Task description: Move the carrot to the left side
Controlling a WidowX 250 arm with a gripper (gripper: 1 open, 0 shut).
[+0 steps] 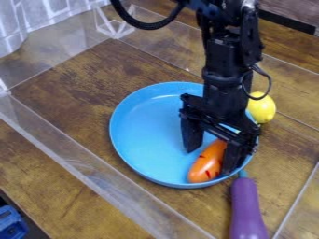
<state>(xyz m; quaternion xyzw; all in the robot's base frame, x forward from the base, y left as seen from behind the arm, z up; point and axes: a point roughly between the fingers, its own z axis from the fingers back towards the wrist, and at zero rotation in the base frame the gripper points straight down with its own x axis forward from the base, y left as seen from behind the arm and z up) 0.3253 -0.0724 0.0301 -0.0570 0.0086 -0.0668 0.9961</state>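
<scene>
The orange carrot (207, 164) lies at the right front of the blue plate (140, 131), its green top hidden behind the gripper. My black gripper (217, 149) points straight down over the carrot, open, with one finger (189, 135) left of it and the other (245, 157) right of it. The fingers straddle the carrot's upper half and nothing is gripped.
A yellow lemon (262, 108) sits just beyond the plate's right rim, behind the arm. A purple eggplant (245, 208) lies on the wooden table in front of the plate. A clear plastic wall (75, 149) runs along the left and front.
</scene>
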